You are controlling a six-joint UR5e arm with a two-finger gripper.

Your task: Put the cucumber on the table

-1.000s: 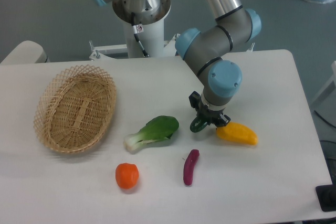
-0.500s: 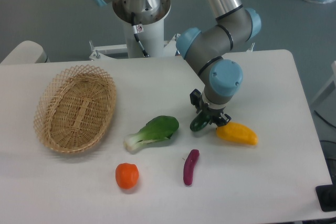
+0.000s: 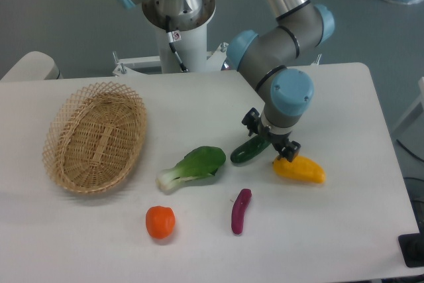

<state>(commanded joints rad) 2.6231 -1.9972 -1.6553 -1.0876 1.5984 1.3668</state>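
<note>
We see the dark green, long, bumpy cucumber (image 3: 250, 151) much better than a moment ago. Back then only its round end peeked out under the black pincer (image 3: 272, 147). Now a long stretch of it shows, lying low and slanted just beside the leafy green bok choy with the white stem (image 3: 192, 168), on that plant's right. It rests on the big white smooth surface (image 3: 344, 230).

The arm has shifted a little to the right, away from the bok choy. The pincer hangs over the far end of the cucumber, close to the yellow pepper (image 3: 299, 169). Its two fingers look spread a bit, and they have let go of that end.

We think the job is almost done. The fingers are loose, so the arm only needs to lift away without bumping the cucumber.
</note>
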